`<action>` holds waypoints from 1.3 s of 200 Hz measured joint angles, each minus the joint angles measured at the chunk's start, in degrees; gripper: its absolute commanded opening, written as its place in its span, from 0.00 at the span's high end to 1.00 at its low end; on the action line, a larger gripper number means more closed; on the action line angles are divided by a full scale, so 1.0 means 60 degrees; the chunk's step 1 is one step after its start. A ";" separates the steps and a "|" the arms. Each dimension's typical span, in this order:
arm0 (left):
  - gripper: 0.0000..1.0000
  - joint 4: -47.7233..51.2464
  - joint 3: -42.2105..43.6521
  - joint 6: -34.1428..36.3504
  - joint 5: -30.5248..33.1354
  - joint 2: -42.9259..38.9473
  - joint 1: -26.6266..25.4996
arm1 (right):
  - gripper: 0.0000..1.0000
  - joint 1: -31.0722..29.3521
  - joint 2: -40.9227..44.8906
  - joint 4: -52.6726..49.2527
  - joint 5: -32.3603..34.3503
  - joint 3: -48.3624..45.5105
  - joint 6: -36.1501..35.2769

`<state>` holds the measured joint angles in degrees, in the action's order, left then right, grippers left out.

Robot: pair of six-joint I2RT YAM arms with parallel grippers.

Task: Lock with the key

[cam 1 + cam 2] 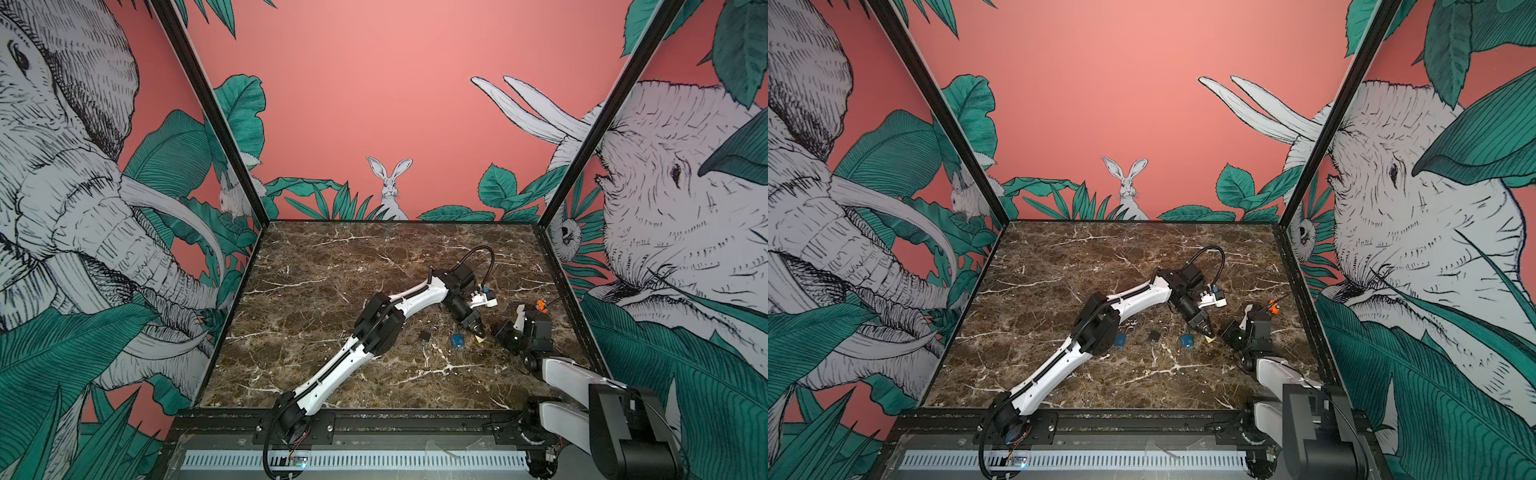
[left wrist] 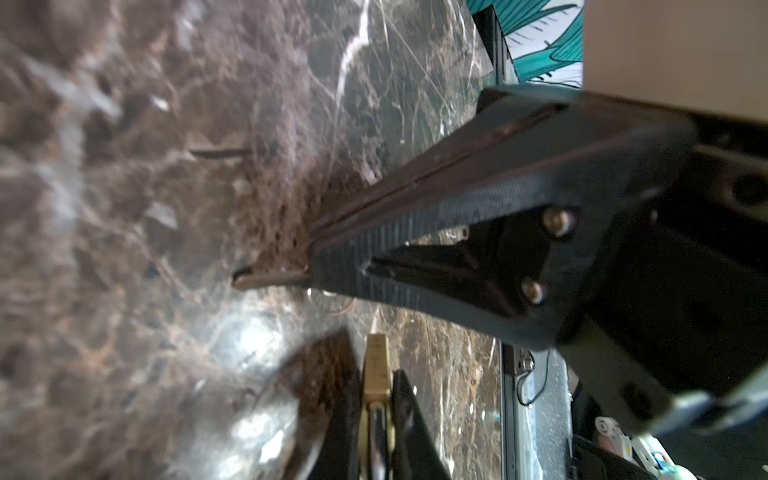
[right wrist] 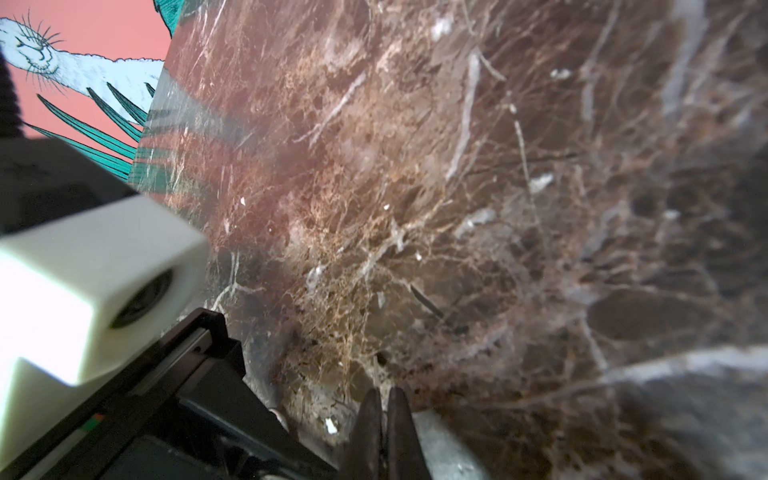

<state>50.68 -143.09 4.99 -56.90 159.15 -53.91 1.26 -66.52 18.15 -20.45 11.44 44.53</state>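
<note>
My left gripper (image 1: 478, 332) (image 2: 374, 374) reaches across to the right side of the marble table (image 1: 332, 257). It is shut on a small brass padlock (image 2: 376, 359), held edge-on between the fingers just above the table. My right gripper (image 1: 496, 331) (image 2: 313, 253) (image 3: 384, 395) faces it from close by with its jaws pressed together. In the left wrist view a thin dark metal blade, apparently the key (image 2: 270, 277), sticks out from the right gripper's tips and slants down to the table. The right wrist view shows no key.
A small black padlock (image 1: 424, 336) and a blue padlock (image 1: 457, 340) lie on the marble just left of the grippers. Another blue one (image 1: 1119, 338) lies beside the left arm's elbow. Patterned walls enclose the table on three sides.
</note>
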 measured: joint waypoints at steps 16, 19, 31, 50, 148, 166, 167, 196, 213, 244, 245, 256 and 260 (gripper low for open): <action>1.00 -0.0076 -0.0153 -0.0011 0.0233 0.0025 0.0000 | 1.00 0.0000 -0.0102 0.0018 -0.0033 0.0076 -0.0044; 1.00 -0.0084 -0.0178 -0.0007 0.0262 0.0029 0.0004 | 1.00 0.0000 -0.0109 0.0018 -0.0036 0.0087 -0.0047; 1.00 -0.0109 -0.0291 0.0000 0.0412 0.0055 0.0022 | 0.95 0.0000 -0.0157 0.0015 -0.0040 0.0117 -0.0076; 0.82 -0.0120 -0.0514 0.0029 0.0535 0.0146 0.0058 | 0.86 0.0000 -0.0200 -0.0040 -0.0036 0.0168 -0.0149; 0.54 -0.0747 -0.0816 0.0066 0.1158 0.0197 0.0408 | 0.67 0.0000 0.0616 -0.1308 0.0240 0.0492 -0.0448; 0.41 -0.0918 -0.0816 0.0029 0.1275 0.0189 0.0557 | 0.67 0.0000 0.1140 -0.1840 0.0401 0.0769 -0.0565; 0.40 -0.0925 -0.0816 0.0018 0.1275 0.0189 0.0565 | 0.67 0.0000 0.1158 -0.1858 0.0408 0.0780 -0.0572; 0.03 -0.1694 0.0080 -0.0175 0.1741 -0.0503 0.0907 | 0.67 0.0000 0.1617 -0.2776 0.0561 0.1497 -0.0874; 0.03 -0.2208 0.1435 -0.0379 0.2634 -0.1548 0.1129 | 0.67 -0.0004 0.1690 -0.3282 0.0590 0.1916 -0.1075; 0.03 -0.3504 0.4255 -0.0630 0.4703 -0.3829 0.1395 | 0.66 -0.0146 0.1698 -0.4080 0.0630 0.2426 -0.1337; 0.02 -0.3544 0.4324 -0.0641 0.4736 -0.3894 0.1399 | 0.66 -0.0160 0.1698 -0.4098 0.0630 0.2437 -0.1341; 0.03 -0.4258 0.5486 -0.0710 0.5268 -0.4874 0.1428 | 0.65 -0.0386 0.1698 -0.4382 0.0703 0.2590 -0.1410; 0.03 -0.4492 0.5876 -0.0750 0.5428 -0.5249 0.1428 | 0.65 -0.0506 0.1698 -0.4470 0.0714 0.2652 -0.1439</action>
<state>23.73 -107.83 0.49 -24.34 127.66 -45.34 -1.78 -56.34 -8.67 -16.16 27.35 35.90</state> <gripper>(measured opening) 0.975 0.343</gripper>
